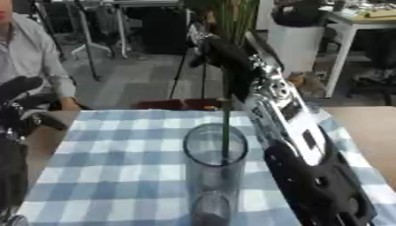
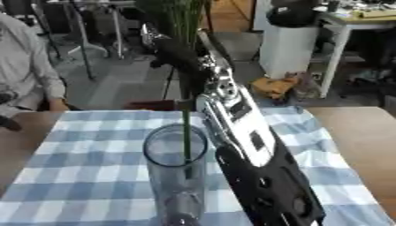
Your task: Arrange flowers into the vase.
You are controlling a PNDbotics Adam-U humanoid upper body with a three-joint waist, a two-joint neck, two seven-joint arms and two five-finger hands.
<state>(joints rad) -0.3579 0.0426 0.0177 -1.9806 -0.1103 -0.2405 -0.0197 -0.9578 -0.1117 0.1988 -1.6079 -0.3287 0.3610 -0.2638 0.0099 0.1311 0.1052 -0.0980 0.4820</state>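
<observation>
A clear glass vase [image 1: 214, 170] stands upright near the front of the blue-and-white checked cloth [image 1: 116, 154]. A green stem [image 1: 226, 132] runs straight down into its mouth, its lower end inside the glass. My right hand [image 1: 226, 55] is high above the vase, black fingers curled round the stem just below a tuft of thin green leaves [image 1: 232, 17]. The right arm [image 1: 302, 145] rises from the lower right past the vase. A dark part of my left arm [image 1: 12, 150] shows at the left edge; the black left hand shows there too.
A seated person in a grey shirt [image 1: 27, 53] is beyond the table's far left corner. A dark red object [image 1: 178, 104] lies at the cloth's far edge. Bare wooden tabletop [image 2: 356, 132] extends right of the cloth.
</observation>
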